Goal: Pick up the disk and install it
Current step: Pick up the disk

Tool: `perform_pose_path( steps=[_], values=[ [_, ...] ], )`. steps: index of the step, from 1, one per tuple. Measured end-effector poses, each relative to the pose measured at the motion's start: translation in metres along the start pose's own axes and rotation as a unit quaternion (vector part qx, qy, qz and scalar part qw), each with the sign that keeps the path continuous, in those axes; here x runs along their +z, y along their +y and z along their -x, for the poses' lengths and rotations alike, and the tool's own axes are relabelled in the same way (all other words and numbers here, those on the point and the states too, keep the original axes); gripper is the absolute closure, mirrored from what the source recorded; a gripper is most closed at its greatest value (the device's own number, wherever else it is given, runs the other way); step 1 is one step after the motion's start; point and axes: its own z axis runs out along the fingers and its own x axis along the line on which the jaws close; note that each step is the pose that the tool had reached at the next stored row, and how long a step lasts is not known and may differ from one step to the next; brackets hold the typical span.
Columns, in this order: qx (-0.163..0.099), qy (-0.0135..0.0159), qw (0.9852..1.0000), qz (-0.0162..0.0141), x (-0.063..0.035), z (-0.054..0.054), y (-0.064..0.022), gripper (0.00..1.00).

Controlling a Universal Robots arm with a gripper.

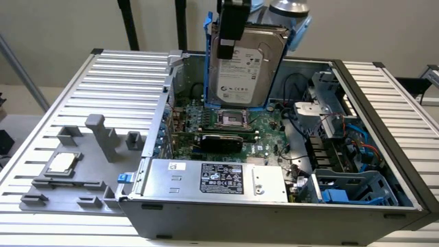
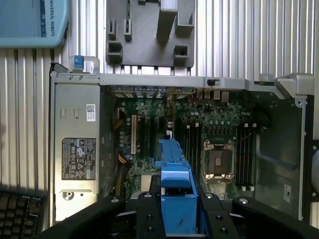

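Gripper pinching disk upright above open case; motherboard and PSU inside.

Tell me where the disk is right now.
In the exterior view the disk hangs upright at top centre, gripped in the jaws, above the open computer case, over its motherboard.

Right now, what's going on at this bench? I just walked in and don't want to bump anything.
The robot arm's gripper is clamped on the disk, a silver hard drive in blue rails, and holds it upright in the air above the open computer case. The drive hangs over the motherboard and is not yet seated anywhere. A small chip sits on the grey fixture at the exterior view's left.
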Motion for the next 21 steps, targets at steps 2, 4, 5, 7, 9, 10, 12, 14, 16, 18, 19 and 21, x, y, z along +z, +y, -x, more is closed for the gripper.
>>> perform_pose_path(
  steps=[2, 4, 5, 7, 9, 10, 12, 14, 16, 18, 19, 21],
  values=[
    [0.0, -0.0001, 1.0, 0.0003, -0.0006, -0.005, -0.0061, 0.67],
    [0.0, -0.0001, 1.0, 0.0005, -0.0012, -0.009, -0.0128, 0.67],
    [0.0, -0.0001, 1.0, 0.0005, -0.0015, -0.012, -0.0159, 0.67],
    [0.0, -0.0001, 1.0, 0.0006, -0.0021, -0.016, -0.0222, 0.67],
    [0.0, -0.0001, 1.0, 0.0007, -0.0027, -0.021, -0.0284, 0.67],
    [0.0, -0.0001, 1.0, 0.0008, -0.003, -0.023, -0.0314, 0.67],
    [0.0, -0.0001, 1.0, 0.0009, -0.0036, -0.028, -0.0376, 0.67],
    [0.0, -0.0001, 1.0, 0.001, -0.0041, -0.033, -0.0434, 0.67],
    [0.0, 0.0, 1.0, 0.0011, -0.0048, -0.039, -0.0496, 0.67],
    [0.0, -0.0001, 1.0, 0.0012, -0.0053, -0.044, -0.0556, 0.67],
    [0.0, -0.0001, 1.0, 0.0012, -0.0056, -0.046, -0.0586, 0.67],
    [0.0, 0.0, 1.0, 0.0013, -0.0062, -0.052, -0.0646, 0.67]
  ],
)
